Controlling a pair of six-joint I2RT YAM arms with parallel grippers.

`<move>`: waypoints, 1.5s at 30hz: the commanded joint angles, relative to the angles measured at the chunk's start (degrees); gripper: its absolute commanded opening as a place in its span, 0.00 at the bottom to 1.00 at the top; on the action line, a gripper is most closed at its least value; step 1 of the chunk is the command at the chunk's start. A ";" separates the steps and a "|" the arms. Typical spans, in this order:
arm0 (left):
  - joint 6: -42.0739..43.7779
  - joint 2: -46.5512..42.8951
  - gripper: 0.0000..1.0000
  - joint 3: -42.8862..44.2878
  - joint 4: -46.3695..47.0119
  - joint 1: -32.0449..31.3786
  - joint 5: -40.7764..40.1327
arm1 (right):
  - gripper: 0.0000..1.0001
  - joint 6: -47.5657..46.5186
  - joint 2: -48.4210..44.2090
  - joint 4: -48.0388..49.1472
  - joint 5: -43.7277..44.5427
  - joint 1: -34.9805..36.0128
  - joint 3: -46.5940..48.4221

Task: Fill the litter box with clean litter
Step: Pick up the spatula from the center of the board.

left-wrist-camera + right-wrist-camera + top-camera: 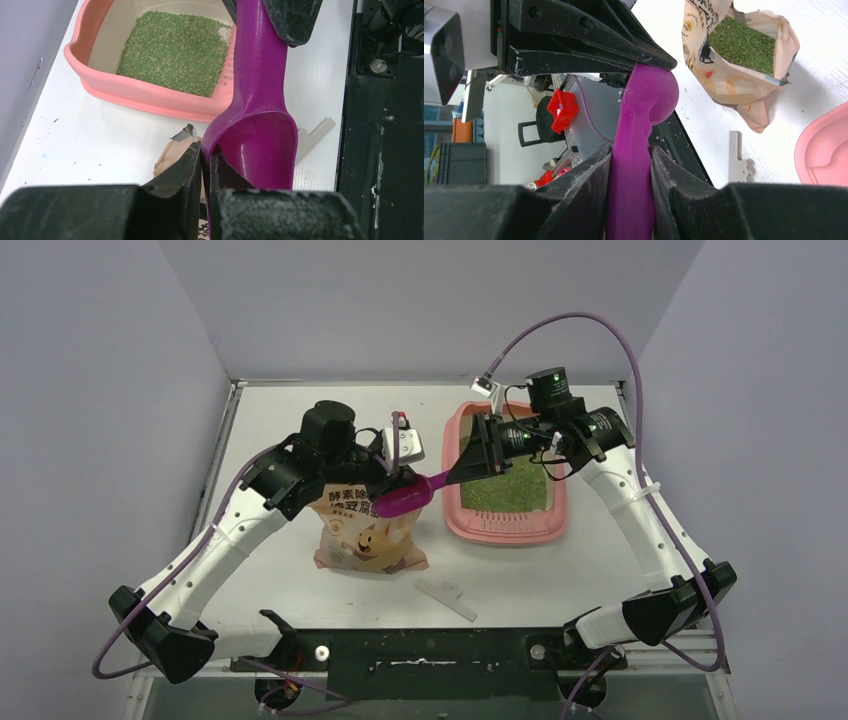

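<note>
Right gripper (631, 152) clamped on magenta scoop (405, 498) handle, bowl by litter bag (365, 535) mouth, left gripper (206, 159) closed on bowl rim, green litter (510, 483) in litter box (505, 530)

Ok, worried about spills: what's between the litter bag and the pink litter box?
The purple scoop spans that gap in the air, its handle in the right gripper's jaws. The table beneath looks bare. The top view shows it.
</note>
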 commanded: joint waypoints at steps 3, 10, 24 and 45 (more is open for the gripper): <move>1.96 -0.66 0.00 2.63 -0.23 -1.57 0.72 | 0.29 0.91 -2.19 5.82 -0.32 0.17 -0.51; 1.97 -0.84 0.00 2.46 0.05 -2.06 -0.16 | 0.39 2.11 -1.99 6.83 0.93 0.31 -0.86; 0.15 -1.61 0.00 1.71 1.97 -2.12 -5.11 | 0.49 2.56 -2.99 6.92 0.43 0.72 -1.55; -0.22 -2.89 0.00 -0.23 4.98 -2.32 -5.64 | 0.45 6.11 -2.92 9.98 -0.18 -0.84 -2.71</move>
